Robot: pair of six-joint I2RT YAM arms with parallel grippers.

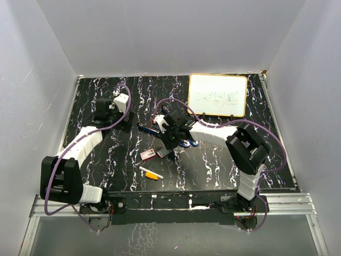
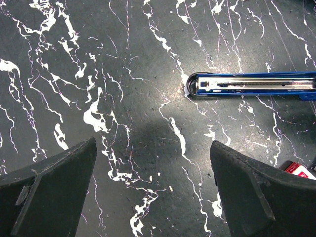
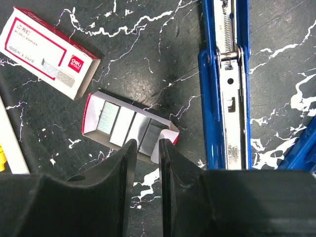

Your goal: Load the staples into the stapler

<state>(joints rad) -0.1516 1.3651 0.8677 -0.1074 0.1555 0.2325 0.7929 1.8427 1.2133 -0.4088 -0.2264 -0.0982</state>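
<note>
Right wrist view: my right tool (image 3: 148, 148) sits low over an open tray (image 3: 91, 116) of staples (image 3: 121, 123). Its two fingers are close together with a thin gap, straddling the end strip on the stapler's side.
Right tool state: narrowed around that strip. I cannot tell whether it is truly pinched or only framed.
Staples: silvery strips lie side by side in the red-and-white tray on the desk (image 3: 148, 59), just beside the stapler. The tray's sleeve (image 3: 47, 52) lies apart, up and to the left.
Stapler (image 3: 227, 98): blue, opened out flat, with its metal channel facing up. I see no strip in the visible part.
Left tool (image 2: 153, 197): released, fingers spread wide, holding nothing. It hovers over bare desk near the stapler's front end.
Risk, tray: the fingertips look level with the cardboard wall. I judge they could catch it and lift or drag the whole tray.
Risk, strip: a thin strip may snap or twist under a hard squeeze, or slip out of a light one.
Risk, neighbours: the next strip touches this one and might ride up with it.
Risk, loading: the channel is narrow, so a tilted strip would likely jam on its edge.
Risk, stapler: nothing steadies it, so a nudge could slide it.
</note>
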